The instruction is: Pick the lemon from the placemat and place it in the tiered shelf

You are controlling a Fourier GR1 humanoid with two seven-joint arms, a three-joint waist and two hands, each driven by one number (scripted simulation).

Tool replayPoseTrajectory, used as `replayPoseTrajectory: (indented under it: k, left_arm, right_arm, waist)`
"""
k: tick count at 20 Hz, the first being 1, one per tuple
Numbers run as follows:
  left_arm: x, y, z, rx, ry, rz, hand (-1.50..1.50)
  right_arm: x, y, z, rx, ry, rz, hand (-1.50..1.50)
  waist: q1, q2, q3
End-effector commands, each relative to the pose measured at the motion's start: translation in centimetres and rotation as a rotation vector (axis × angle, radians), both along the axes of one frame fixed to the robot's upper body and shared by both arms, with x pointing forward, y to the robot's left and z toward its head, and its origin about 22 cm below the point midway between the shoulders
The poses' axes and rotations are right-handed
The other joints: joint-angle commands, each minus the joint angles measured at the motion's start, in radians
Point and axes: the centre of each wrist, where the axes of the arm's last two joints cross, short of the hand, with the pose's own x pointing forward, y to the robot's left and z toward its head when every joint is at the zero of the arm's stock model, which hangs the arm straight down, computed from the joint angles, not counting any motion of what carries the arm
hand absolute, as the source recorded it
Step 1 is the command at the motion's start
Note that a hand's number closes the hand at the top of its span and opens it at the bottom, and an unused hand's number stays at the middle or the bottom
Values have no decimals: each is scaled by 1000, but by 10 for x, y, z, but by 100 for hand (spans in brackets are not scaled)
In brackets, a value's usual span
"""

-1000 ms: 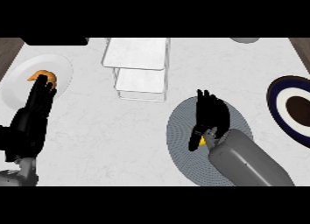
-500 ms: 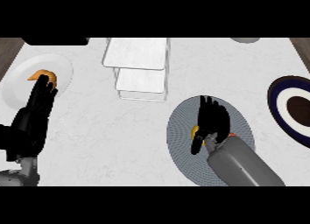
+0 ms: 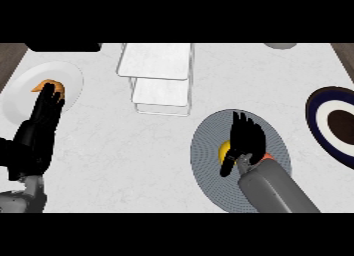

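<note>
The yellow lemon (image 3: 226, 151) lies on the round grey placemat (image 3: 206, 170) at centre right, and only its left side shows. My right hand (image 3: 246, 141) is spread over it from above, palm down, fingers pointing away and slightly bent. Its thumb hangs down at the lemon's near left side. The fingers are not closed round the fruit. The white tiered shelf (image 3: 161, 75) stands at the top centre, well apart from the hand. My left hand (image 3: 41, 117) rests open at the left, its fingertips over a white plate.
The white plate (image 3: 21, 92) at the far left holds an orange-brown piece of food (image 3: 47, 85). A dark blue plate with a white ring (image 3: 322, 117) lies at the right edge. A black object (image 3: 62, 46) sits at the top left.
My right hand has drawn back and down onto the lemon, and its fingers look shorter, bending over it. The left hand has stayed still.
</note>
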Motion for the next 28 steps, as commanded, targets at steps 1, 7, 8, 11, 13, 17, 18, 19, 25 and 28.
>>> replayPoseTrajectory:
  k: [1, 7, 8, 11, 13, 17, 18, 19, 25, 28]
  left_arm:
    - [-3, -2, -2, -4, -1, 7, 0]
    - [3, -14, -5, -10, 3, 2, 0]
    - [9, -15, -12, 3, 9, 1, 0]
    - [11, -7, 13, -15, -6, -9, 0]
    - [-6, -2, 1, 8, 1, -12, 0]
    - [2, -14, 1, -10, -7, -67, 0]
    - [5, -18, 6, 2, -29, -92, 0]
    - [4, -17, 5, -5, -16, -96, 0]
    - [5, -17, 3, -23, -17, -71, 0]
    - [1, -10, 2, -8, -2, -35, 0]
  right_arm:
    - [3, -8, -20, -18, 84, -53, -150]
    - [-2, -5, -43, -101, 60, 74, 150]
    - [-12, 10, -35, -128, 38, 82, 150]
    - [-3, 4, -54, -159, -15, 119, 150]
    - [-4, 8, -37, -154, -45, 108, 150]
    - [-7, 28, -9, -61, -51, 838, 150]
    - [-9, 36, -2, -35, -66, 954, 150]
    - [-16, 49, 4, -7, -83, 1079, 150]
    - [-2, 1, 36, 230, -60, 1533, 150]
    - [22, -41, 75, 374, -162, 1633, 150]
  waist:
    - [2, 1, 0]
    - [1, 1, 0]
    - [-3, 0, 0]
    - [4, 1, 0]
    - [2, 0, 0]
    - [83, 17, 4]
    - [99, 23, 6]
    - [129, 24, 7]
    - [53, 16, 4]
    - [30, 10, 4]
